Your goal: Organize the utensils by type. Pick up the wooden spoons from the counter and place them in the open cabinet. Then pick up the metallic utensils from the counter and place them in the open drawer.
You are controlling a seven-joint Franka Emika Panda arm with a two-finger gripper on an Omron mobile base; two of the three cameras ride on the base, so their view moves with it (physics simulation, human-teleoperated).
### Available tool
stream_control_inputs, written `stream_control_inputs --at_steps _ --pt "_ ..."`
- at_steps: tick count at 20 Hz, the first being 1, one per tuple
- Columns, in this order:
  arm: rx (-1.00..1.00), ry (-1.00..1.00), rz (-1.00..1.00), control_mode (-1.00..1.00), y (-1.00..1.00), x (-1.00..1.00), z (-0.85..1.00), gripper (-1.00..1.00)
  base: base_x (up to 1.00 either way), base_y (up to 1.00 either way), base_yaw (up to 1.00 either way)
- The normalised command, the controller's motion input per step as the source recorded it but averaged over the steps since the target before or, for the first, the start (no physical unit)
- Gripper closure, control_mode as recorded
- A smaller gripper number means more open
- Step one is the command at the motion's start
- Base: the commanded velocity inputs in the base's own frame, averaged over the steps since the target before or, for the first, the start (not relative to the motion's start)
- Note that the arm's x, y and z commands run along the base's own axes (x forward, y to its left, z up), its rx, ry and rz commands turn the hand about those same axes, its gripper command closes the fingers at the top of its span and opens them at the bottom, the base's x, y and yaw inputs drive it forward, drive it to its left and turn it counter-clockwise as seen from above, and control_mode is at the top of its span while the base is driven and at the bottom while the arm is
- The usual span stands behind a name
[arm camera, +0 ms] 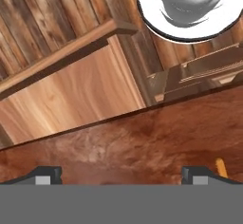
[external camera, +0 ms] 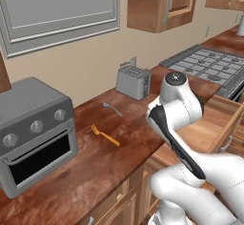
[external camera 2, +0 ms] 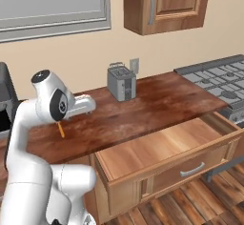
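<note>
The end effector [arm camera: 121, 173] hangs low over the table [arm camera: 142, 142], its two dark fingertips [arm camera: 45, 174] standing wide apart with nothing between them. In the hand view the glossy reddish-brown surface lies straight ahead of the tips. Just beside the right-hand tip, at the edge of that view, a short orange end of the fork [arm camera: 220, 167] shows, lying on the table and apart from the tip. Farther along the same view, past the table's edge, lies the open drawer [arm camera: 76, 95] with its light tan floor and brown rim.

From the left base view the fork [external camera: 105, 136] lies flat on the table [external camera: 86, 171], out to the left of the arm, tines toward the toaster oven [external camera: 33, 133]. A small grey metal spoon [external camera: 112, 108] lies farther off, toward the wall, apart from the fork. Beyond it a silver toaster [external camera: 133, 82] stands at the back of the table, and the stove [external camera: 209, 64] sits well off to the side. The drawer [external camera: 224, 119] stands pulled out near the arm. Higher up on the wall hangs the cabinet [external camera: 162, 2]; whether its door is open I cannot tell.

In the right base view the arm's joint covers most of the fork [external camera 2: 61, 130], and the drawer [external camera 2: 162, 148] reaches out below the table [external camera 2: 157, 105].
</note>
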Motion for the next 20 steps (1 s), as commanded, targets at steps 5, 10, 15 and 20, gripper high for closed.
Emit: stream_control_inputs --at_steps 5,10,15,20 --pt "-0.02 0.03 0.0 -1.0 0.14 0.44 0.0 -1.0 0.0 0.0 0.0" --pt "0.0 0.15 0.09 -1.0 0.0 0.64 -0.01 -1.0 0.0 0.0 0.0" --pt "-0.04 0.18 0.08 -1.0 0.22 0.52 -0.23 -1.0 0.0 0.0 0.0" --pt "-0.02 0.05 0.01 -1.0 0.18 0.18 -0.37 -1.0 0.0 0.0 0.0"
